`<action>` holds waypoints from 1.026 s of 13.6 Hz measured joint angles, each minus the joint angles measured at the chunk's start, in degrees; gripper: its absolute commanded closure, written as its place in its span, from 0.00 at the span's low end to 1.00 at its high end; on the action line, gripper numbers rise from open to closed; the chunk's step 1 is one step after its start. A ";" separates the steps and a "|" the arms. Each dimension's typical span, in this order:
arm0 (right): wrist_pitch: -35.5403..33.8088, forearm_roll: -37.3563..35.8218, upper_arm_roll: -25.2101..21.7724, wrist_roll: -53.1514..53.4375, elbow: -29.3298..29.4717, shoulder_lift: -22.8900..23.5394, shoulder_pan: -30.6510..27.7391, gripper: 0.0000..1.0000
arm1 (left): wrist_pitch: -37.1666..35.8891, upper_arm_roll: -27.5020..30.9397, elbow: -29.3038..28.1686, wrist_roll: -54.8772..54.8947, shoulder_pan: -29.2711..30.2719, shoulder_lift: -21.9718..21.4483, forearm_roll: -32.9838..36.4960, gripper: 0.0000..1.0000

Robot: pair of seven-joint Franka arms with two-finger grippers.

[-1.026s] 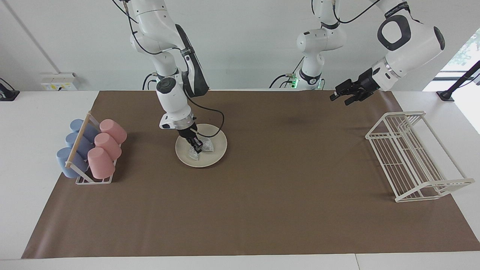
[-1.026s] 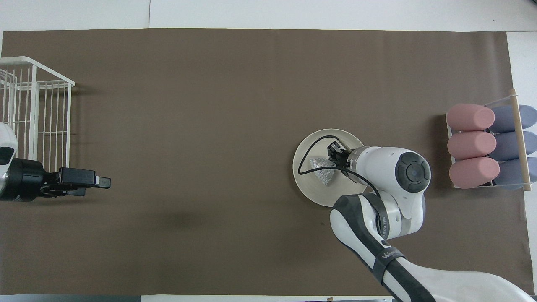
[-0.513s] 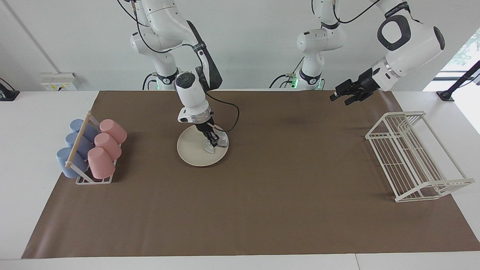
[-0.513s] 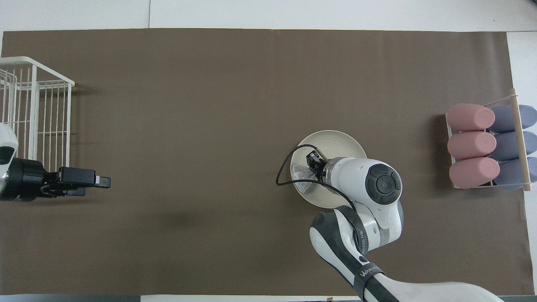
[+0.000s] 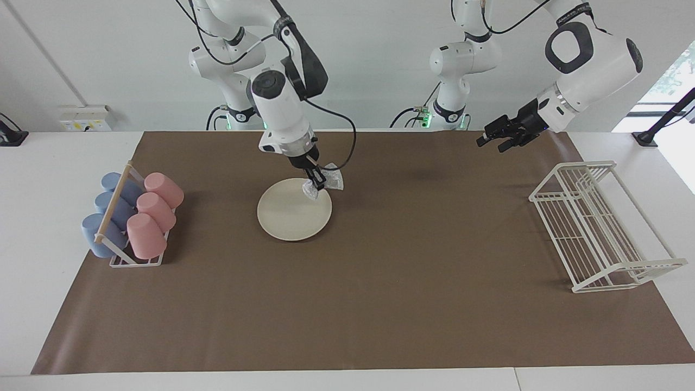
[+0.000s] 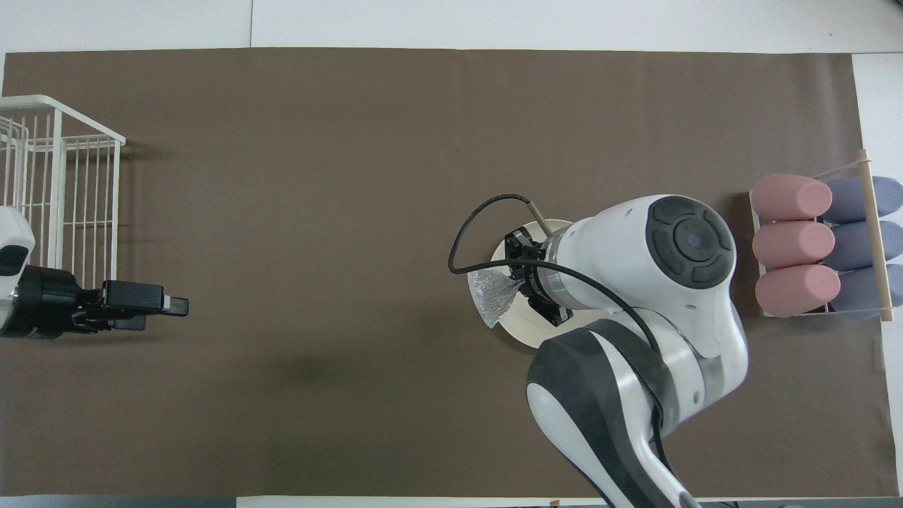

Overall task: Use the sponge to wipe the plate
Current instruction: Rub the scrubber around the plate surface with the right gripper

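Since half a second ago the right gripper (image 5: 316, 183) has risen off the plate (image 5: 290, 214), carrying the sponge (image 5: 326, 182) up with it; the left arm has barely shifted. The right gripper's fingers are clenched on the sponge, which hangs in the air over the plate's edge nearest the robots, toward the left arm's end of the table, and no longer touches it. The plate lies flat on the brown mat (image 5: 380, 304). The left gripper (image 5: 491, 137) waits in the air over the mat's edge near the robots, near the white wire rack (image 5: 597, 228); its fingers are wide open. Pink and blue cups (image 5: 146, 214) lie in a holder toward the right arm's end.
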 measured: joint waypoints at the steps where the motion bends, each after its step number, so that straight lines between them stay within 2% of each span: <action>1: -4.12 -0.26 -0.03 2.12 1.95 -1.94 0.00 1.00 | 0.04 -0.06 0.01 -0.15 0.00 0.00 -0.03 0.00; 3: -9.35 -2.90 0.05 6.73 4.39 -4.72 0.01 1.00 | 0.05 -0.07 0.13 -0.49 0.02 0.00 -2.17 0.00; 4: -10.62 -4.36 0.25 8.99 5.01 -5.13 0.13 1.00 | 0.01 -0.03 0.21 -0.61 0.05 0.02 -5.70 0.00; 9: -11.32 -5.26 1.03 16.65 7.74 -3.96 4.14 1.00 | -1.47 -0.12 0.27 -1.42 -0.04 0.10 -21.55 0.00; 12: -11.32 -5.33 1.00 17.79 8.17 -3.64 4.33 1.00 | -4.09 -0.54 -0.16 -1.96 -0.37 0.05 -29.80 0.00; 14: -11.32 -5.34 0.98 17.81 8.23 -3.51 4.32 1.00 | -4.08 -0.73 -1.77 -1.97 -2.76 -0.44 -34.53 0.00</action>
